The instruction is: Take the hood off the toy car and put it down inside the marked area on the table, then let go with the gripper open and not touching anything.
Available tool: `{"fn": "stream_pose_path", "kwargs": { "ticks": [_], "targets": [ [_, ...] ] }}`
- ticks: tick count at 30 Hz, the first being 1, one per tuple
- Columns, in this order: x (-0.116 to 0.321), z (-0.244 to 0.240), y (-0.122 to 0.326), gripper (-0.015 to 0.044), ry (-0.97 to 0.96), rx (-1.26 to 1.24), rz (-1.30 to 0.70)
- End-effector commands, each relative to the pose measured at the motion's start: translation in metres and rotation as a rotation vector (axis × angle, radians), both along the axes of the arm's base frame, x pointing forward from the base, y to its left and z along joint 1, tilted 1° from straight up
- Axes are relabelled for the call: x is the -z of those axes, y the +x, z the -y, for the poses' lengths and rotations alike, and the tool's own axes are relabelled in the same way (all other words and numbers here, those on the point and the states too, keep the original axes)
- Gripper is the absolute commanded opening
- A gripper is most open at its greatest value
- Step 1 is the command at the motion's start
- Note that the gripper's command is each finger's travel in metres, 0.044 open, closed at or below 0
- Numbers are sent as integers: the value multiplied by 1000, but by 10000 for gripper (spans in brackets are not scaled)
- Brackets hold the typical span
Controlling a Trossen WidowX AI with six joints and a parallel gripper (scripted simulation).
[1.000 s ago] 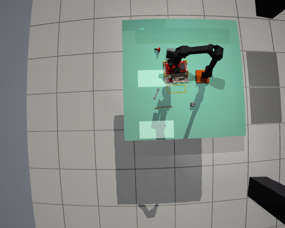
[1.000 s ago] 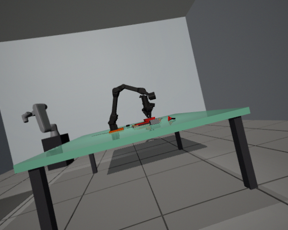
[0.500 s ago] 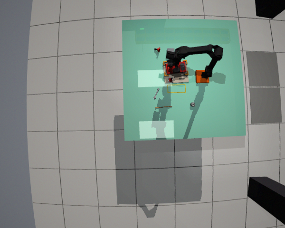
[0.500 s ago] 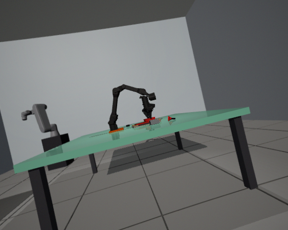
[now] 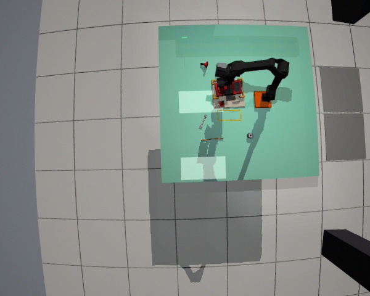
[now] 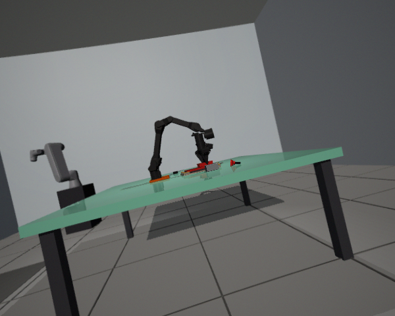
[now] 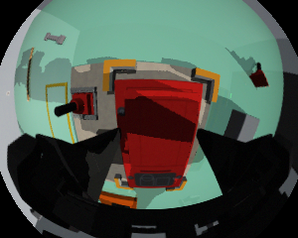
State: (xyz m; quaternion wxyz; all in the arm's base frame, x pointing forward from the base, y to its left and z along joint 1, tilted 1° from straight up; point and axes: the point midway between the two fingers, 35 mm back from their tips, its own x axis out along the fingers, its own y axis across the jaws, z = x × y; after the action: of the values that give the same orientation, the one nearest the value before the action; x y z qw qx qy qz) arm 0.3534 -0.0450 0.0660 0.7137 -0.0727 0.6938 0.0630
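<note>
The red toy car [image 5: 217,92] [image 7: 159,159] sits on a beige board [image 5: 239,103] [image 7: 101,74] between orange corner brackets. Its wide, flat red top panel, which looks like the hood [image 7: 161,91], is in place on it; where hood and body meet is hard to tell. My gripper [image 5: 225,87] [image 6: 203,162] [image 7: 160,133] is open and empty, low over the car, with one fingertip near each long side of the red panel. Contact cannot be told. The marked area, a yellow outline [image 5: 229,119] [image 7: 47,106], lies on the table beside the board, with nothing in it.
A red fixture with a black lever [image 5: 221,103] [image 7: 84,104] stands on the board. Around lie a red-black piece [image 5: 205,64] [image 7: 259,77], a grey block [image 5: 221,65] [image 6: 212,167], a grey bar [image 5: 202,121] [image 7: 55,38], a thin rod [image 5: 212,139] and a wheel [image 5: 250,134].
</note>
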Motion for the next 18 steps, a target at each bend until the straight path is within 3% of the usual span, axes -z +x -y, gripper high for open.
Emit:
{"fn": "stream_pose_path", "kwargs": {
  "ticks": [1,9,13,18],
  "targets": [
    [5,0,-2,440,-3,-3,-10],
    [7,0,-2,440,-3,-3,-10],
    [4,0,0,335,0,0,-1],
    [4,0,0,302,0,0,-1]
  ]
}}
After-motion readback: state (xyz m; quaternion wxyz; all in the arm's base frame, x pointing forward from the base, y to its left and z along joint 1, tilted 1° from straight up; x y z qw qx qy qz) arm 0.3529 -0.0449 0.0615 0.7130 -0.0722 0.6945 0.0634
